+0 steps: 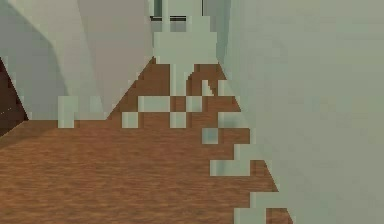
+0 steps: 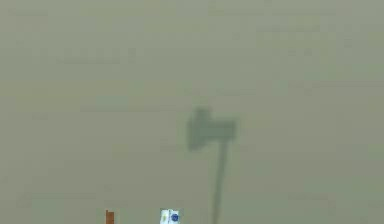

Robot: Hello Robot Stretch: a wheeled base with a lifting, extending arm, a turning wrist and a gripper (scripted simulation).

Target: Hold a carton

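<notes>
floor (image 1: 120, 180) is running ahead; wall (image 2: 190, 70) is facing the arm side; which way the carton is lying from the gripper, and how its jaws are standing, i cannot tell

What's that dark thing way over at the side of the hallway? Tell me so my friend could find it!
In the forward view, follow the brown wooden floor to the picture's left edge, below the pale wall. A dark brown shape sits there, cut off by the edge, too little of it to name. It is much darker than the floor and wall next to it.
</notes>
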